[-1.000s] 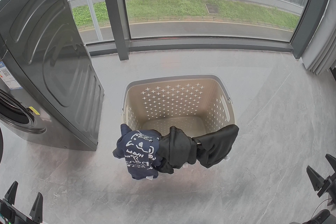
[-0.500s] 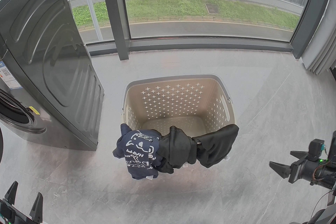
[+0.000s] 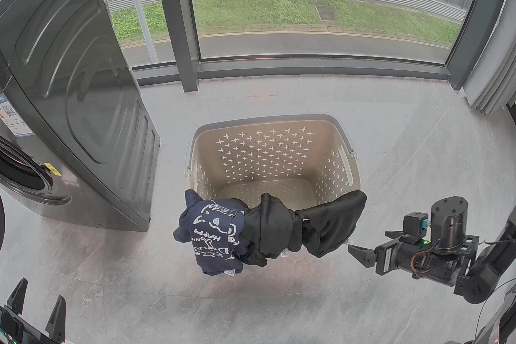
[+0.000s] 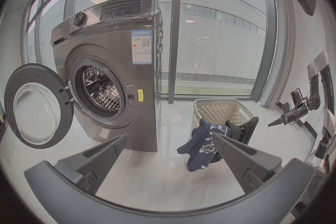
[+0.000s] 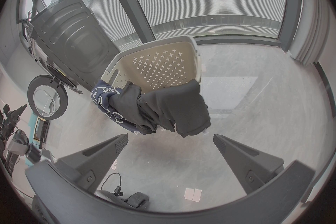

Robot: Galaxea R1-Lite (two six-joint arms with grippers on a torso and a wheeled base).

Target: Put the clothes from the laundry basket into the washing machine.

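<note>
Draping basket rim, clothes, washer door open

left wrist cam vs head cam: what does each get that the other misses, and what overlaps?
Left wrist: the washing machine's front, with its door swung open, the drum and the control panel on top.
Head: the laundry basket's bare inside bottom, seen from above, and the grass strip outdoors.
Both: the basket, the navy printed garment and black clothes draped over its near rim, the open right gripper beside them, and the open left gripper.
</note>
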